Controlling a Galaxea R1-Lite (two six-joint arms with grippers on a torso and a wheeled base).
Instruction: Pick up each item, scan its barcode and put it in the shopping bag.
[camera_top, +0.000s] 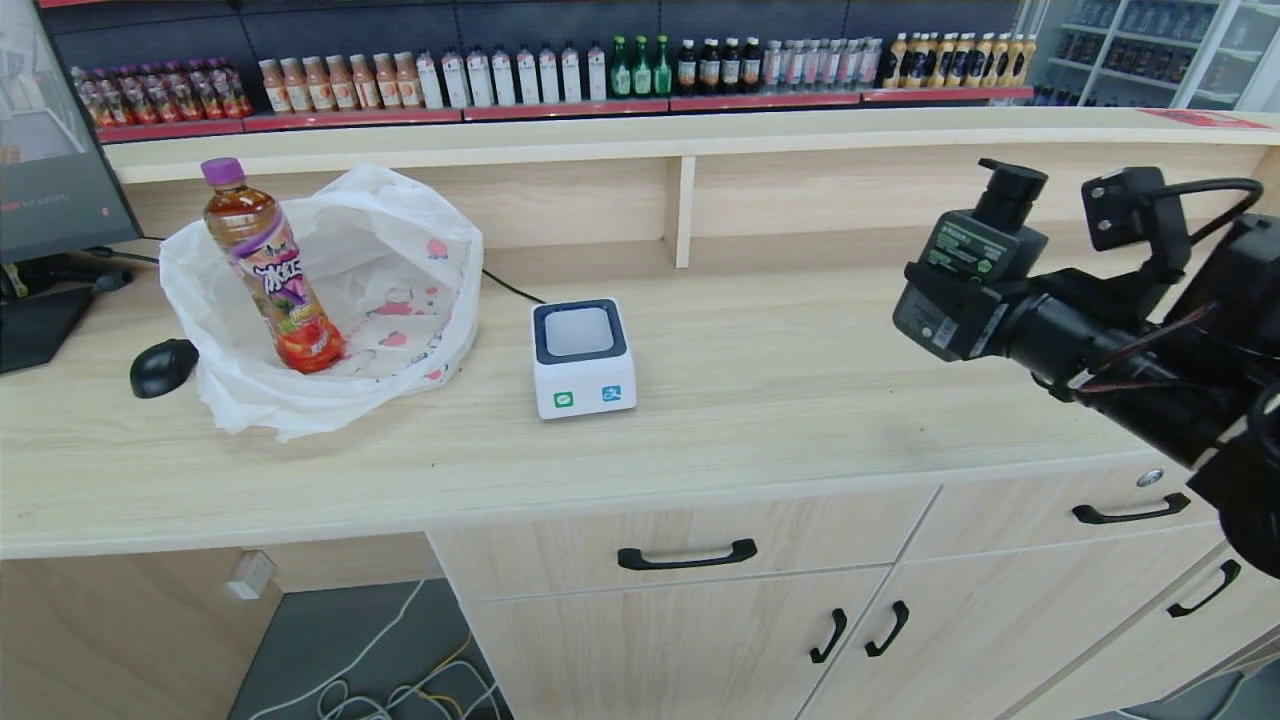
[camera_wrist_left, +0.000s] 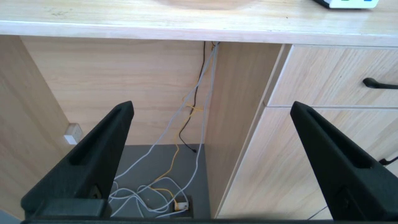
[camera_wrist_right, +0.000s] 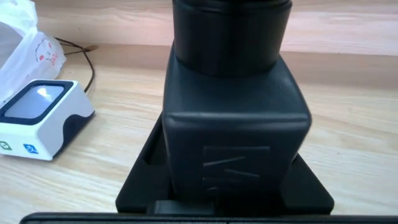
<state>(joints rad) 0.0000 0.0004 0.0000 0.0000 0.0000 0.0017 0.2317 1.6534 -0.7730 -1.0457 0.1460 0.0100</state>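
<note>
One item is bagged and one is in hand. At the far left of the wooden counter (camera_top: 800, 400), a drink bottle (camera_top: 272, 270) with a purple cap leans inside the open white shopping bag (camera_top: 420, 250). Just right of the bag, near the counter's middle, sits the small white scanner (camera_top: 583, 357), its window facing up. Well to the right, the right gripper (camera_top: 1010, 320) is clamped on a dark square bottle (camera_top: 965, 260) with a round black cap, held above the counter and apart from the scanner (which face bears the barcode is too small to tell). The left gripper (camera_wrist_left: 211, 112) hangs low before the cabinet, below the counter edge, jaws wide apart and empty. The step in hand appears to be the scan. The next move likely calls for carrying the dark bottle left over the scanner window, barcode turned downward, before bagging.
</note>
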